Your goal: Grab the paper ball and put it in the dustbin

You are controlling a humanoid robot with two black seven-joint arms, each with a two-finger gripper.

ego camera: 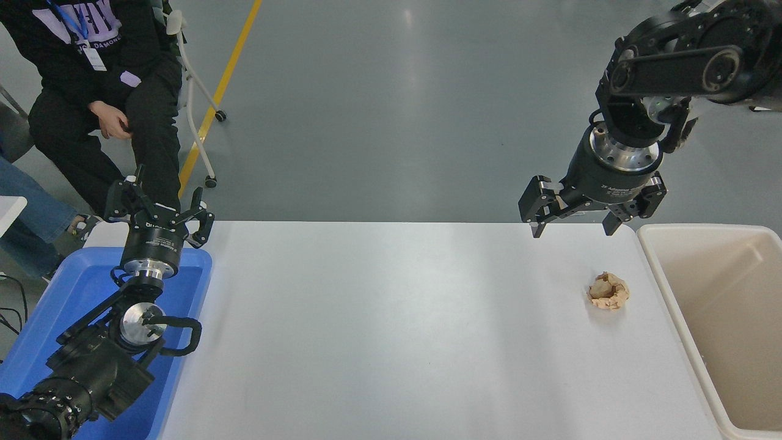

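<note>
White table [391, 330], grey floor [391, 91]; paper ball [608, 291] nr dustbin [672, 293], prob. apart.

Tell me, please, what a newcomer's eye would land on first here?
Probably the right tool, open and hanging above the table's far right edge, with the paper ball lying just nearer, beside the dustbin. Then the left tool, open, parked over the blue tray at the left.

A white table [379, 330] is carrying a crumpled tan paper ball [608, 291] near its right edge, while a blue tray [73, 287] is sitting at its left end.
</note>
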